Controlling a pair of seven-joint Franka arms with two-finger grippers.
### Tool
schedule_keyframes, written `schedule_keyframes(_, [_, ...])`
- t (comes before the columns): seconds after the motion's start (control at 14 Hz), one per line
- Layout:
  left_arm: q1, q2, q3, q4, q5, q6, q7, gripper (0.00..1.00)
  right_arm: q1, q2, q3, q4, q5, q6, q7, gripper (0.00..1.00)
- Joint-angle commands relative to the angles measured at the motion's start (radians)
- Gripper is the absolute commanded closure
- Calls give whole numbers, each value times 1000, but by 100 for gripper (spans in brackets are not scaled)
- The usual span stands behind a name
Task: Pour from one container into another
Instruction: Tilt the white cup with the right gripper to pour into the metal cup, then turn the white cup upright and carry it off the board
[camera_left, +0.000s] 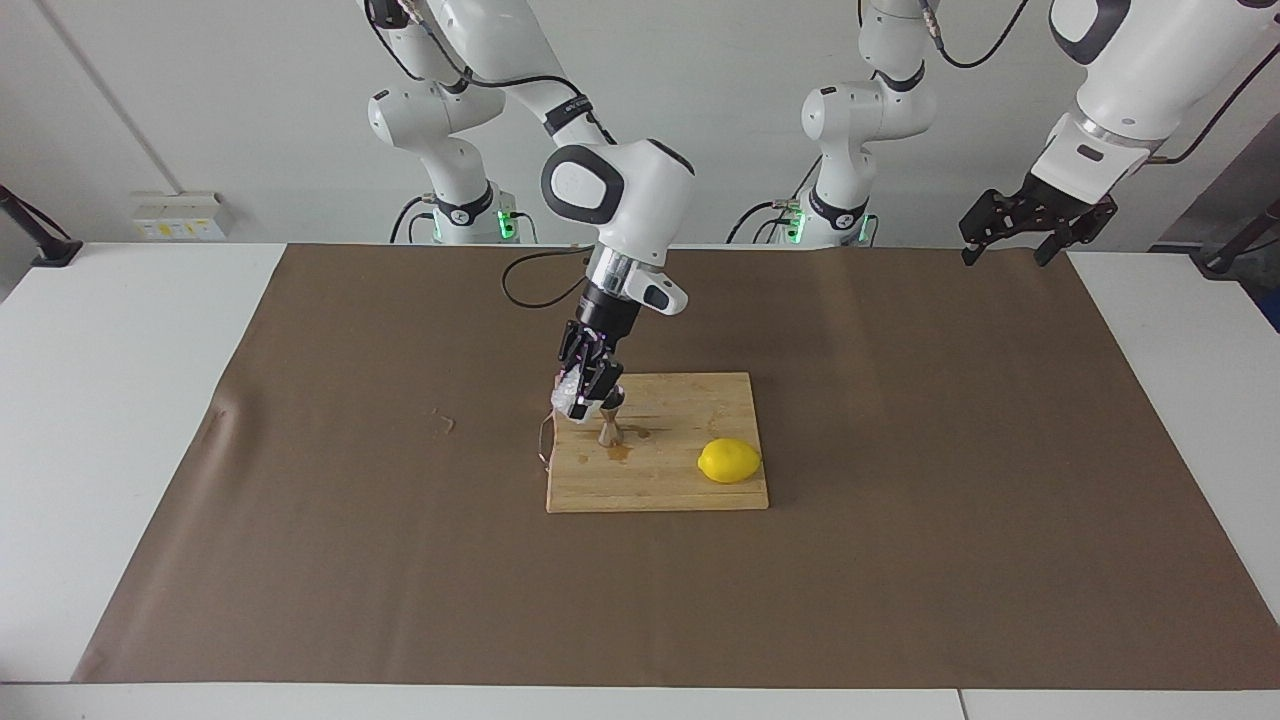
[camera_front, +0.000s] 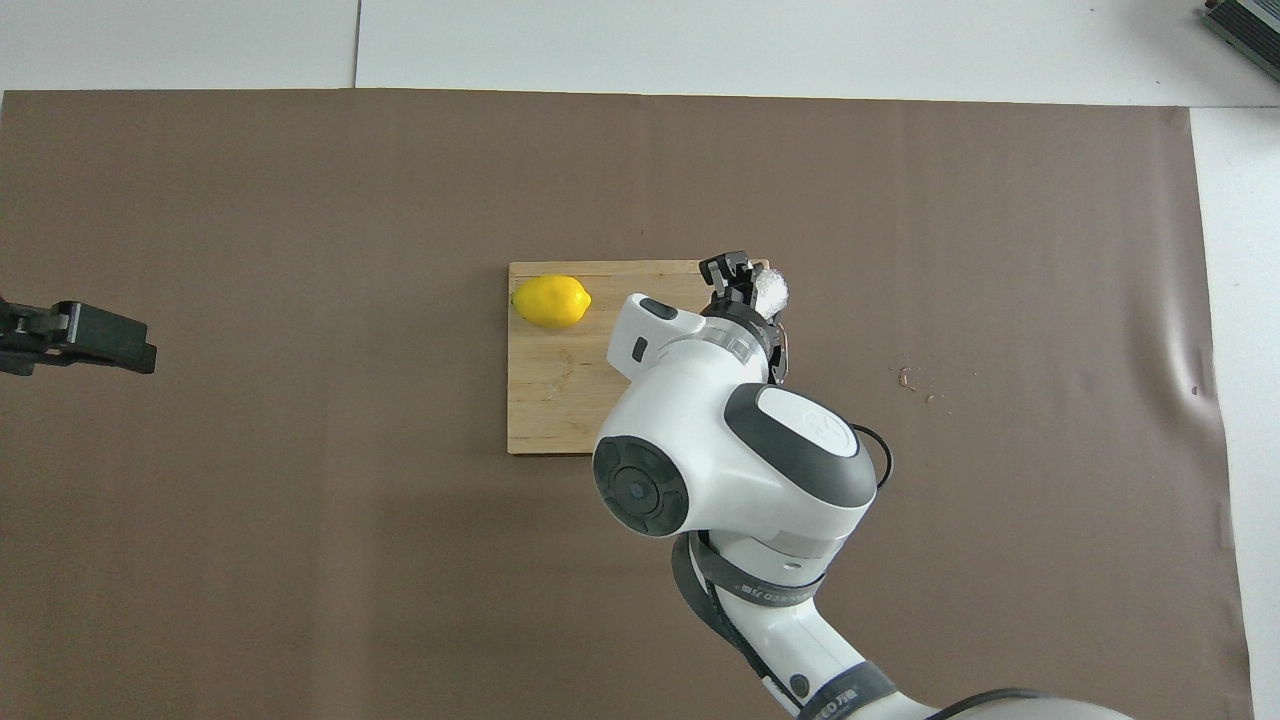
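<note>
Above hourglass steel jigger (camera_left: 609, 428), faceted clear cup (camera_left: 567, 398)

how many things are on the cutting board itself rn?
2: the jigger standing at the board's right-arm end, and the lemon at its left-arm end. The clear cup is held up over the jigger, not resting on the board.
</note>
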Motion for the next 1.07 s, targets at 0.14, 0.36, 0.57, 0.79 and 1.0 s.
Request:
schedule_keyframes(0.14, [8,-12,-3,-12,-5,-8,-5,0,-7,-41,6,-59,-68,24,68,100])
schedule_keyframes(0.36, [8,-12,-3,-12,-5,-9,-5,0,9,-36,6,-57,-74,24,120,100])
schedule_keyframes(0.57, [8,-12,-3,-12,-5,-9,-5,0,9,-36,7,-56,-74,21,140,100])
schedule_keyframes(0.79, [8,-12,-4,-12,-5,-9,-5,0,7,-34,7,-51,-59,15,151,100])
schedule_keyframes(1.0, [8,-12,-4,-12,-5,-9,-5,0,7,-33,7,-46,-33,3,181,100])
